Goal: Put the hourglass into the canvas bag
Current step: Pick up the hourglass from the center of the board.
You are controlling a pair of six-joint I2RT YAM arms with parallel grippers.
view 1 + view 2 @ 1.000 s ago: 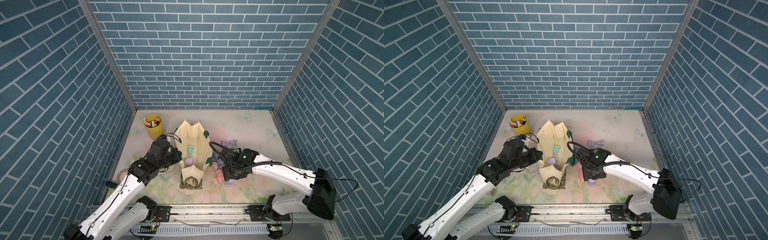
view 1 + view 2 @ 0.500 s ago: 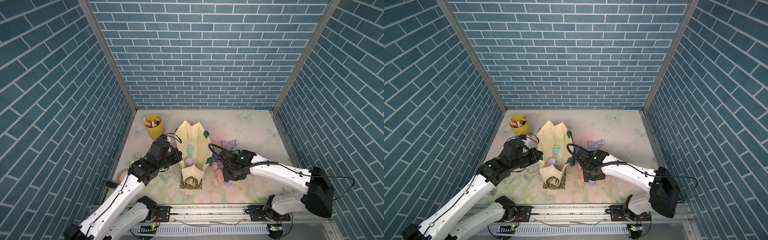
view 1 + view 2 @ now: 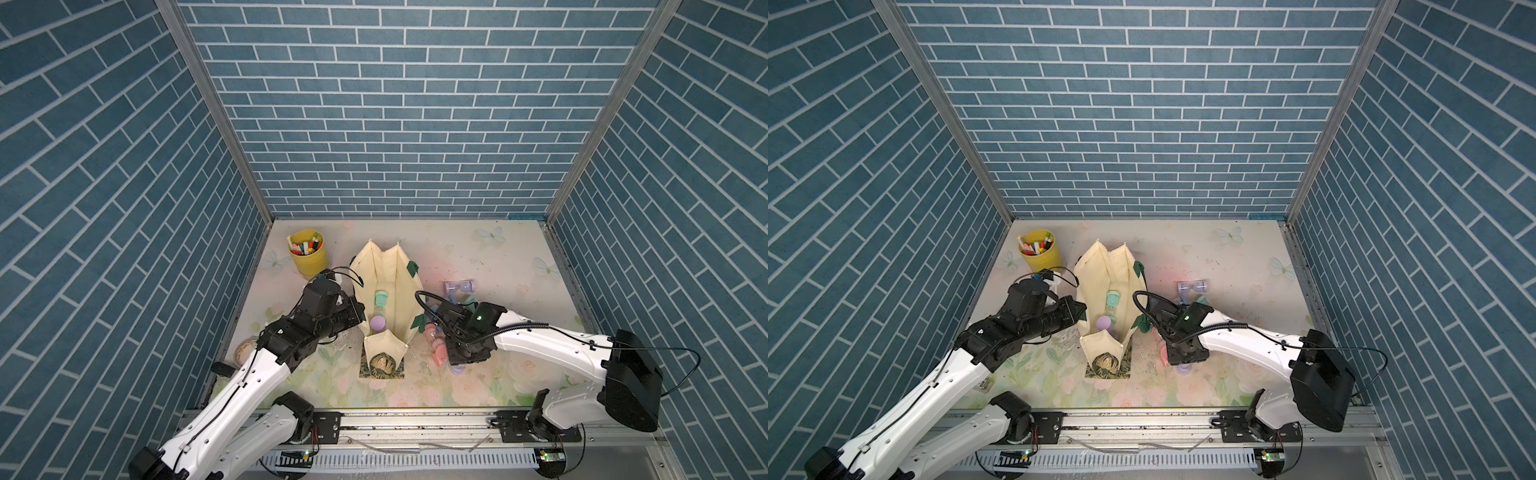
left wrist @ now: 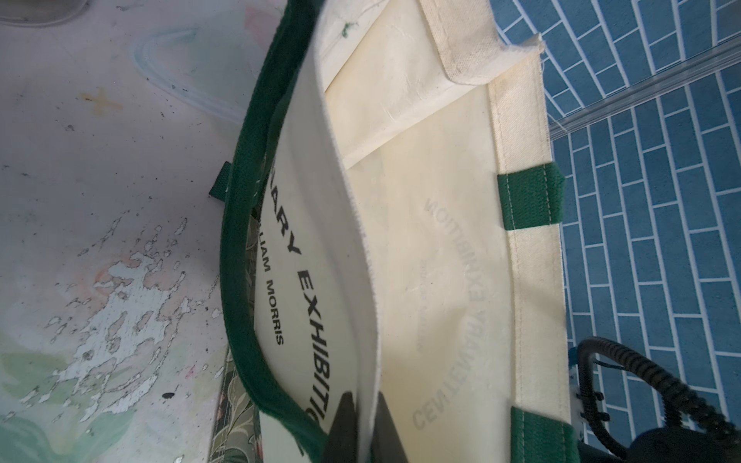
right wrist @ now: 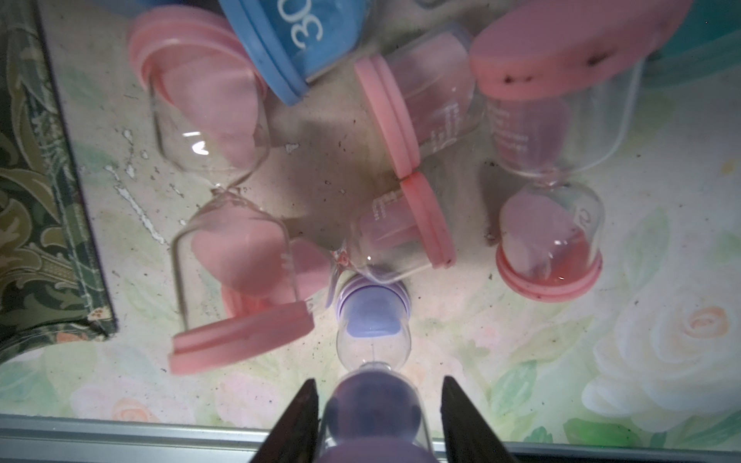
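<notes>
While the right end effector sits low over the front of the bench, its jaws stand apart on either side of the purple hourglass. One finger is close against the bulb and a gap shows at the other. Pink hourglasses lie just beyond, beside the canvas bag. The left end effector is pinched together on the bag's left rim. Inside the bag lie a purple-capped hourglass and a teal-capped hourglass. Farther back a lilac-ended hourglass lies on the bench, and a yellow cup of pens stands at the back left.
</notes>
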